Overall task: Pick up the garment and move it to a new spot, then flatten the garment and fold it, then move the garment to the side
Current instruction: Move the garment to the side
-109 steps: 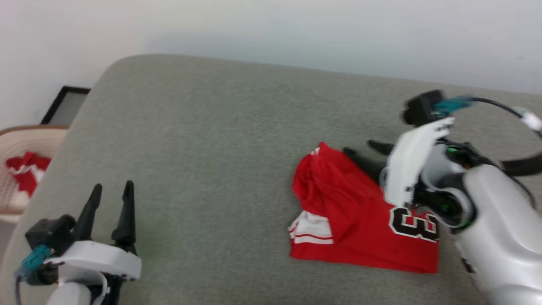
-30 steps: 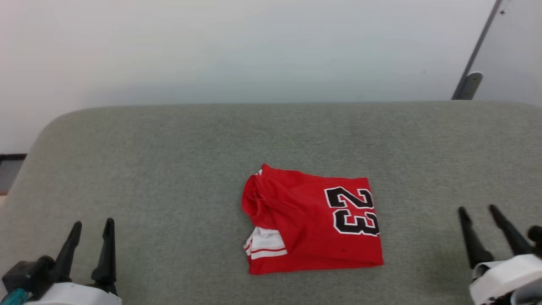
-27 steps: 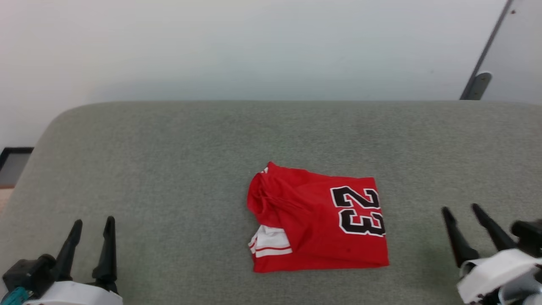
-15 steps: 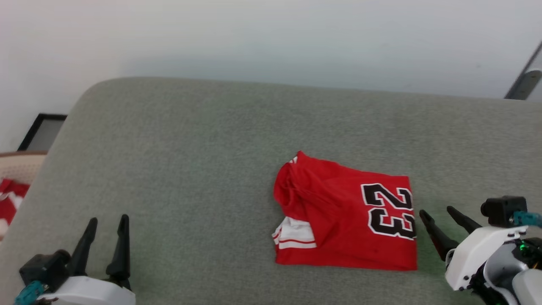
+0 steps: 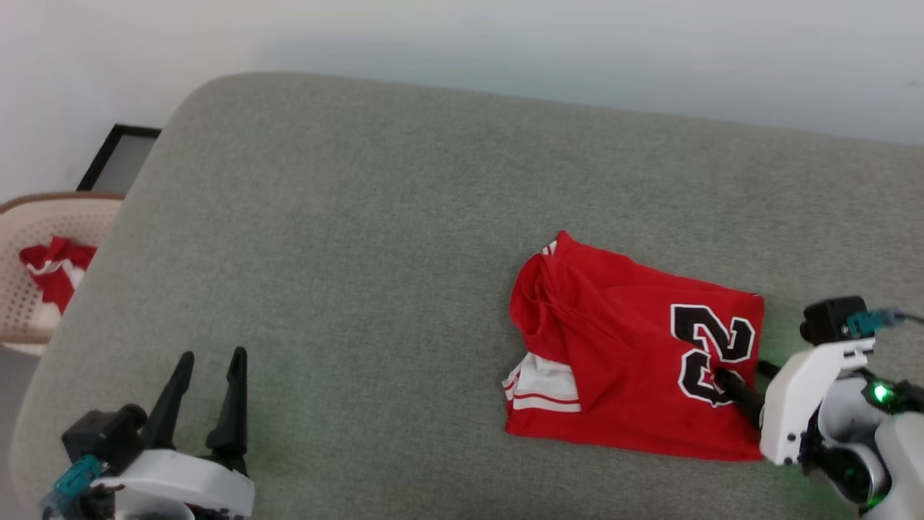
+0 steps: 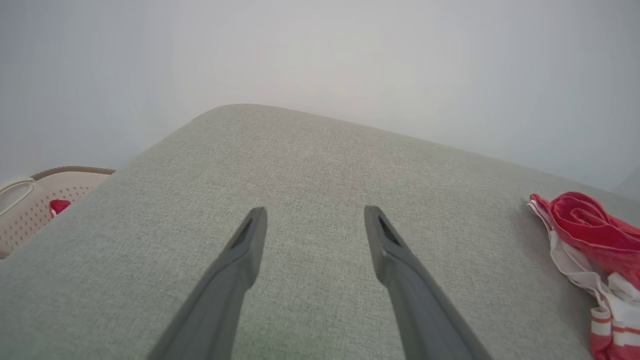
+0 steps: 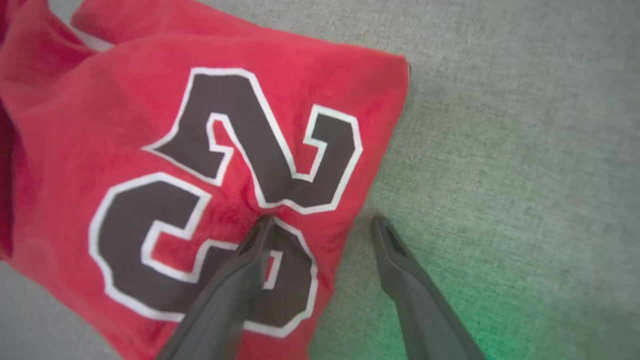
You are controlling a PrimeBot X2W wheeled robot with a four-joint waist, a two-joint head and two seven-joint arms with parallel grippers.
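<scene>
The garment [image 5: 621, 347] is a red jersey folded into a rough rectangle on the grey padded surface [image 5: 361, 217]. Its black "23" print faces up and a white striped sleeve pokes out at its near left. My right gripper [image 5: 742, 372] stands open at the garment's right edge. In the right wrist view one fingertip [image 7: 264, 225] presses on the print of the garment [image 7: 150, 100], where the cloth puckers. The other fingertip [image 7: 381, 225] is over the grey surface just past the edge. My left gripper [image 5: 214, 354] is open and holds nothing at the lower left, far from the garment [image 6: 595, 235].
A pale perforated basket [image 5: 29, 231] with another red and white cloth [image 5: 54, 263] stands off the surface's left end, seen too in the left wrist view as the basket [image 6: 45, 195]. A dark-framed panel [image 5: 115, 155] leans on the white wall behind it.
The camera has swung left, bringing more of the basket into view. My right gripper has moved in from the lower right to the garment's right edge, one finger now on the print. The left gripper has held still.
</scene>
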